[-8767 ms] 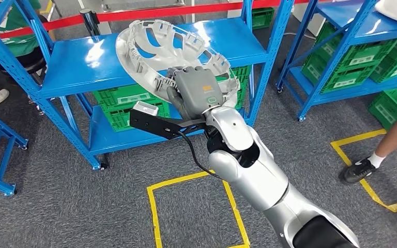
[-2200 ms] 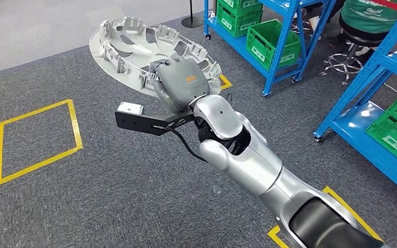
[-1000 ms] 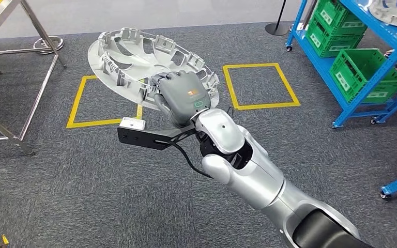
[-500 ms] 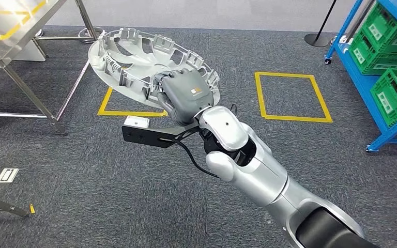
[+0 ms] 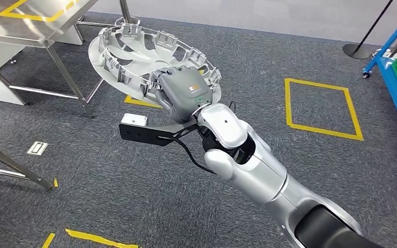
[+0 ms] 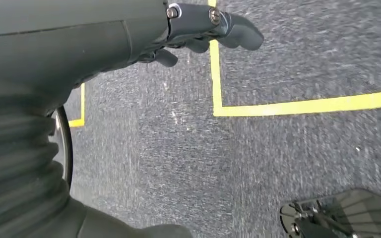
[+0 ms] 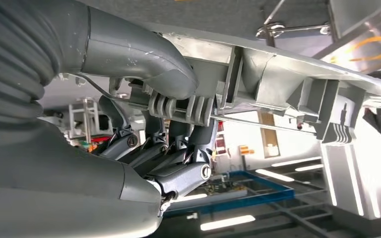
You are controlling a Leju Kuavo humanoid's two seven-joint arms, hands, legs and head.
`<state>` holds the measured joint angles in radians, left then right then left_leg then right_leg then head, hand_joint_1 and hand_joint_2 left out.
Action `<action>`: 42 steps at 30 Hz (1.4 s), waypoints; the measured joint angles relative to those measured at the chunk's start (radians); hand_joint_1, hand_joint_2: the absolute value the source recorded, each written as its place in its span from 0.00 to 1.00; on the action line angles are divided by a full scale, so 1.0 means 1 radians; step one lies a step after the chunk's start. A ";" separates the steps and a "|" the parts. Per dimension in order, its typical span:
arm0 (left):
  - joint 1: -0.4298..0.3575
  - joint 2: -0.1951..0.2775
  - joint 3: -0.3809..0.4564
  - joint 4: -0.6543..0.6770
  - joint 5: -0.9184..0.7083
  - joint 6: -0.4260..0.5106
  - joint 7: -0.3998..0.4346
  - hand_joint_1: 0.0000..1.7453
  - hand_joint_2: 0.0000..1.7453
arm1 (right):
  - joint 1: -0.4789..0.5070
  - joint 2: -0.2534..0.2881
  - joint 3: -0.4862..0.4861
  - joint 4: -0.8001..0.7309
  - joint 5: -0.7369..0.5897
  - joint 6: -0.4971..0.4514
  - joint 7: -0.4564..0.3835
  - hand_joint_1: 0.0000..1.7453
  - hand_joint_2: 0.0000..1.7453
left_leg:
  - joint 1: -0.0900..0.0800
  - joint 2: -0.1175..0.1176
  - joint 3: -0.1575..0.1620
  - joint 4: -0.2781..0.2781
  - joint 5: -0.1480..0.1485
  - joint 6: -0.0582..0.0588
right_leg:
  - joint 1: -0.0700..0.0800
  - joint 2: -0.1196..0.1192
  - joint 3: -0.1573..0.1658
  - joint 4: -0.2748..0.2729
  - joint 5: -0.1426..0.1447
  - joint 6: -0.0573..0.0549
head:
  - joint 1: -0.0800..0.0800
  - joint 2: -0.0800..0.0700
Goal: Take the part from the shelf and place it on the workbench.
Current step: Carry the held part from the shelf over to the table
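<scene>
The right hand [image 5: 182, 93] is gripping the rim of the round, light-grey plastic wheel-cover part [image 5: 134, 49], holding it tilted above the grey carpet. The part is sitting at eleven o'clock from the hand, its far edge overlapping the stainless-steel workbench [image 5: 31, 23] frame. The left hand [image 6: 198, 34] is hanging over yellow floor tape [image 6: 297, 105], fingers seemingly loosely curled, holding nothing.

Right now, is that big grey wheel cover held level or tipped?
Tipped. The cover slopes above the floor, its far rim higher than the edge that the right hand grips.
</scene>
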<state>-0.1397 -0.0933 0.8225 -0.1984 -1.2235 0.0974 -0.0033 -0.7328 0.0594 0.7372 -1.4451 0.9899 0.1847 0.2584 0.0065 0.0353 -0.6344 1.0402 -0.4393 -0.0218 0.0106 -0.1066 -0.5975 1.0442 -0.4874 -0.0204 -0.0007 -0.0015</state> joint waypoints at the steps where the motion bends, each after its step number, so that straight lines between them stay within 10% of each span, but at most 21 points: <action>1: 0.001 0.000 0.000 0.000 0.002 0.001 -0.002 0.00 1.00 | -0.004 0.001 0.000 0.000 -0.001 0.001 0.000 1.00 1.00 | 0.001 -0.010 0.000 -0.001 0.001 0.006 | -0.002 0.001 0.000 0.005 -0.005 0.005 | 0.000 0.000; 7: -0.003 0.001 0.000 -0.001 0.009 0.007 -0.010 0.00 1.00 | -0.016 0.004 0.001 0.011 -0.004 0.005 -0.001 1.00 1.00 | 0.005 -0.072 0.001 -0.002 0.003 0.027 | -0.012 0.099 -0.140 0.277 -0.113 0.021 | 0.004 0.000; 13: -0.001 -0.005 0.001 -0.001 0.017 0.009 -0.016 0.00 1.00 | -0.018 0.004 0.001 0.016 -0.004 0.005 0.002 1.00 1.00 | 0.006 -0.141 -0.005 0.001 0.007 0.011 | -0.009 0.163 -0.029 0.018 0.022 -0.001 | 0.004 0.000; 16: 0.002 -0.006 0.001 -0.001 0.018 0.009 -0.019 0.00 1.00 | -0.018 0.008 0.002 0.016 0.001 0.005 0.012 1.00 1.00 | 0.010 -0.152 -0.010 -0.002 0.010 -0.009 | -0.008 0.143 -0.021 0.002 0.025 -0.006 | 0.005 0.000; 20: 0.001 -0.009 0.002 -0.001 0.017 0.010 -0.019 0.00 1.00 | -0.013 0.011 0.002 0.016 0.010 0.005 0.020 1.00 1.00 | 0.007 -0.058 -0.079 0.143 -0.073 -0.024 | -0.013 0.100 -0.012 -0.013 0.030 -0.026 | -0.002 0.000; 23: 0.001 -0.009 0.002 -0.001 0.017 0.018 -0.019 0.00 1.00 | -0.004 0.011 0.002 0.016 0.016 0.005 0.019 1.00 1.00 | 0.011 -0.045 -0.127 0.250 -0.100 -0.034 | -0.013 0.069 -0.012 -0.011 0.027 -0.026 | -0.002 0.000; 28: -0.004 -0.009 0.002 -0.003 0.014 0.029 -0.019 0.00 1.00 | -0.003 0.012 0.002 0.016 0.016 0.005 0.017 1.00 1.00 | 0.006 0.017 0.002 0.009 0.000 -0.023 | -0.007 0.024 -0.010 0.003 0.011 -0.005 | -0.001 0.000; 31: -0.003 -0.010 0.002 -0.004 0.013 0.029 -0.019 0.00 1.00 | -0.006 0.012 0.001 0.016 0.017 0.005 0.017 1.00 1.00 | 0.006 -0.008 0.002 0.000 0.000 0.001 | -0.004 0.003 -0.005 0.004 0.004 0.009 | 0.001 0.000; 38: -0.005 -0.009 0.002 -0.005 0.008 0.035 -0.018 0.00 1.00 | -0.006 0.010 -0.002 0.018 0.017 0.005 0.017 1.00 1.00 | 0.014 -0.079 0.003 -0.002 0.004 0.021 | -0.016 0.101 -0.137 0.283 -0.114 0.031 | 0.004 0.000; 42: -0.005 -0.009 0.002 -0.005 0.003 0.037 -0.017 0.00 1.00 | -0.010 0.011 -0.003 0.020 0.015 0.005 0.018 1.00 1.00 | 0.016 -0.126 0.000 0.003 0.005 0.011 | -0.021 0.155 -0.045 0.072 0.000 0.020 | 0.004 0.000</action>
<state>-0.1452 -0.1026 0.8240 -0.2030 -1.2204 0.1347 -0.0204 -0.7423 0.0702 0.7346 -1.4256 1.0053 0.1902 0.2764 0.0226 -0.0908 -0.6349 1.0437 -0.4339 -0.0112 -0.0104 0.0487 -0.6426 1.1158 -0.4873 -0.0003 0.0032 -0.0015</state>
